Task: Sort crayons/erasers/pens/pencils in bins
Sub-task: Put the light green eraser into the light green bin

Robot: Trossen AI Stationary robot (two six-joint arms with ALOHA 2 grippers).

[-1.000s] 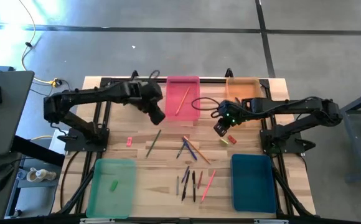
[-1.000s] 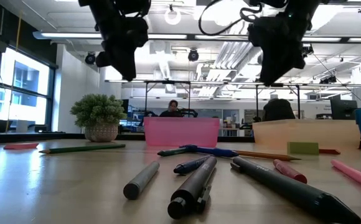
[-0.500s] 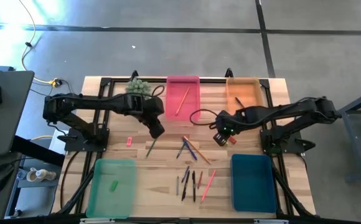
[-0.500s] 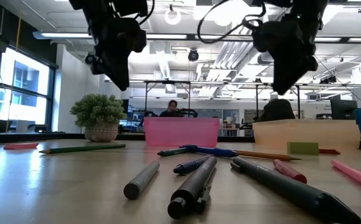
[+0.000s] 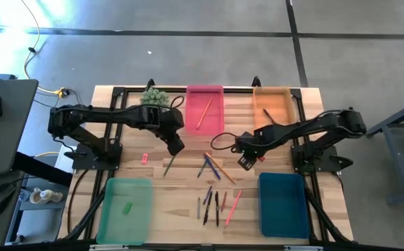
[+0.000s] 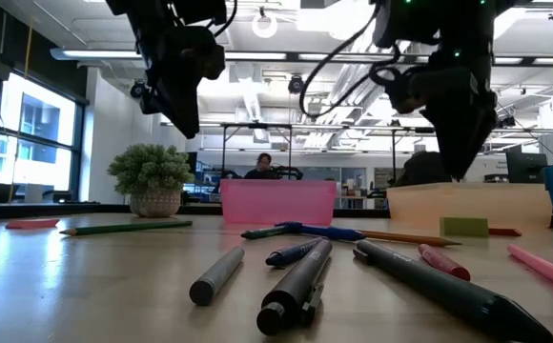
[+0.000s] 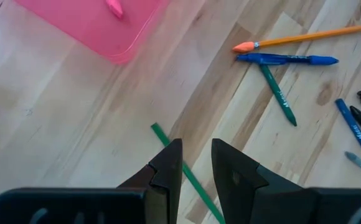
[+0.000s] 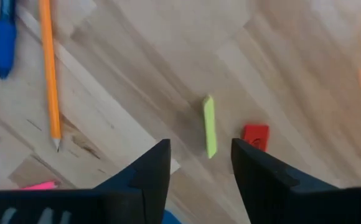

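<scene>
High view: your left gripper (image 5: 176,146) hangs over the upper end of the dark green pencil (image 5: 171,165), mid-table, just below the pink bin (image 5: 205,124). The right gripper (image 5: 246,161) sits above the bare wood left of the orange bin (image 5: 272,104), w/ the yellow-green eraser hidden under it here. 1 orange pencil (image 5: 204,111) lies inside the pink bin. The light green bin (image 5: 125,209) at lower left holds 1 green eraser (image 5: 127,206); the teal-blue bin (image 5: 283,203) sits lower right. A pink-red eraser (image 5: 145,158) lies alone on the wood left of the green pencil. Low view: both grippers hover clear of the table; the green pencil (image 6: 124,227) lies flat at left, the yellow-green eraser (image 6: 464,227) rests before the orange bin (image 6: 467,204). Left wrist view: your left fingers (image 7: 168,168) stand narrowly apart, holding nothing, w/ the green pencil (image 7: 187,177) running under the gap between them. Right wrist view: right fingers (image 8: 149,171) are spread wider, empty, and the yellow-green eraser (image 8: 210,126) lies on edge just ahead of the gap, a red eraser (image 8: 255,136) just beside it, an orange pencil (image 8: 50,71) well apart.
</scene>
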